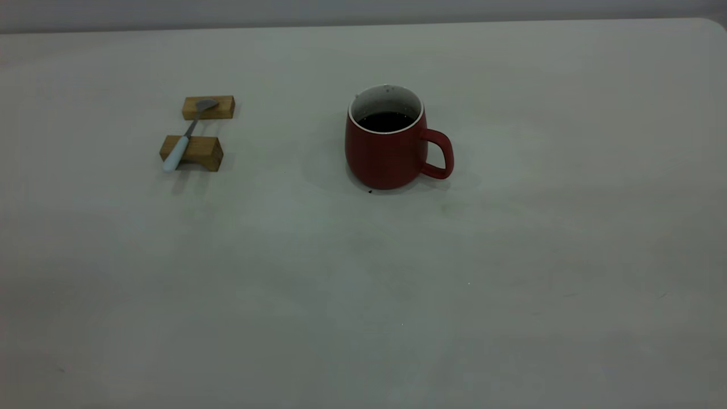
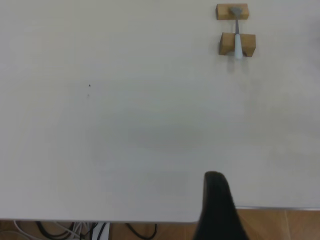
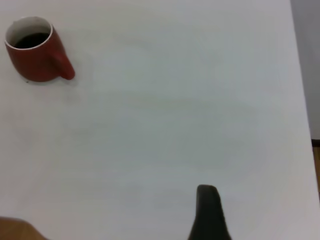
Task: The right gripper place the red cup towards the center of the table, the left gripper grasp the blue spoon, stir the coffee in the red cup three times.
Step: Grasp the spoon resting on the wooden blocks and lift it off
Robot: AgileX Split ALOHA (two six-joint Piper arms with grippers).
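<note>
The red cup (image 1: 386,149) stands upright near the middle of the table (image 1: 511,255), handle to the right, with dark coffee (image 1: 386,121) inside. In the right wrist view the red cup (image 3: 35,57) is far from my right gripper (image 3: 208,212), of which only a dark tip shows. The blue spoon (image 1: 183,139) lies across two wooden blocks, its bowl on the far one. My left gripper (image 2: 216,202) shows as a dark tip over the table's edge, well away from the blue spoon (image 2: 237,36). Neither arm appears in the exterior view.
The two wooden blocks (image 1: 208,107) (image 1: 199,152) sit at the left of the table. A tiny dark speck (image 1: 370,192) lies just in front of the cup. Cables (image 2: 75,231) and a brown floor (image 2: 280,225) show beyond the table edge in the left wrist view.
</note>
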